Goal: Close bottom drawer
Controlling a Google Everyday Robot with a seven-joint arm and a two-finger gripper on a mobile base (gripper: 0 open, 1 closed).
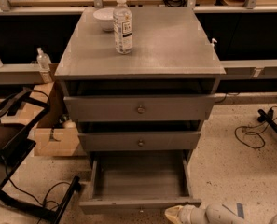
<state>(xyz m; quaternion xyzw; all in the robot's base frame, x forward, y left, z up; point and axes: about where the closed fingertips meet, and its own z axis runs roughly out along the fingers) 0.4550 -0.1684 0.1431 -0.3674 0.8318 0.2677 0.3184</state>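
The bottom drawer [138, 178] of the grey cabinet [170, 45] is pulled far out, showing its bare grey plank interior. Its low strip-like front panel [128, 204] lies at the bottom edge of the view. My gripper [174, 213], pale-tipped on a white arm [217, 214], sits at the lower right, close by the right end of that front panel. Whether it touches the panel does not show. The mid-sized middle drawer [139, 141] and the taller top drawer [139, 108] above it each stand slightly out.
A water bottle [123, 24] and a white bowl [104, 18] stand on the cabinet top. A cardboard box [49, 139] and a black frame with cables [17, 171] are on the left floor. Black cables [254, 130] lie on the right.
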